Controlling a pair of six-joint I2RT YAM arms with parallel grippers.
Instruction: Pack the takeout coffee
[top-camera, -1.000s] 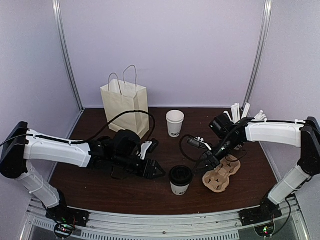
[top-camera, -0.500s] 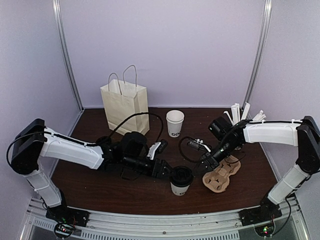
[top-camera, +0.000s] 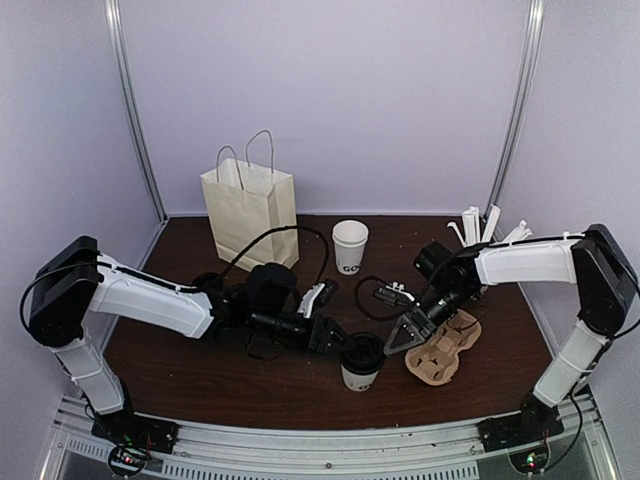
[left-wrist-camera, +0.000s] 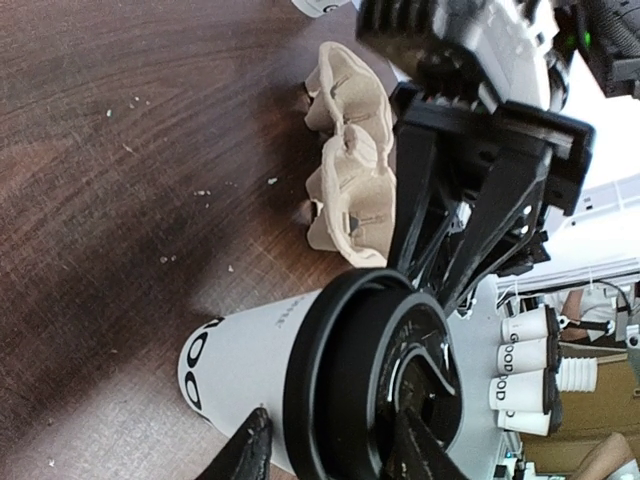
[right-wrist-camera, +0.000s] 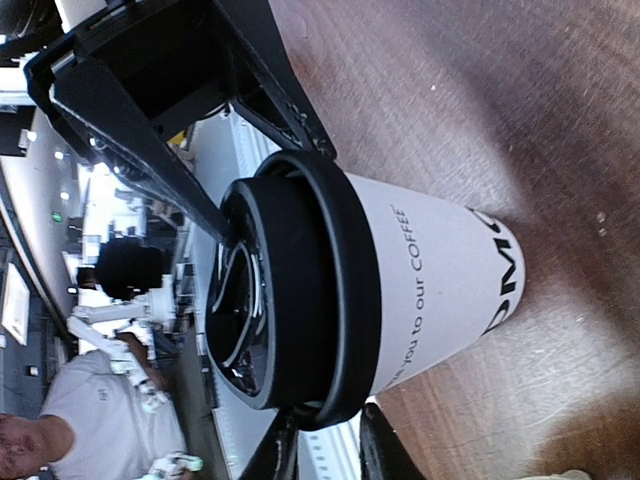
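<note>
Lidded takeout coffee (top-camera: 360, 364) upright on tabletop (top-camera: 190, 385), pulp carrier (top-camera: 445, 350) at its 3 o'clock. At 9 o'clock left pincer (top-camera: 342, 346), at 2 o'clock right pincer (top-camera: 390, 344), both close against its top; clenched or not, cannot tell.

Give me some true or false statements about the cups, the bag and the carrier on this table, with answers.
1. The near cup has a black lid on. True.
2. The paper bag lies flat on its side. False: it stands upright at the back.
3. The far cup has no lid. True.
4. The brown carrier holds a cup. False: its pockets are empty.
</note>
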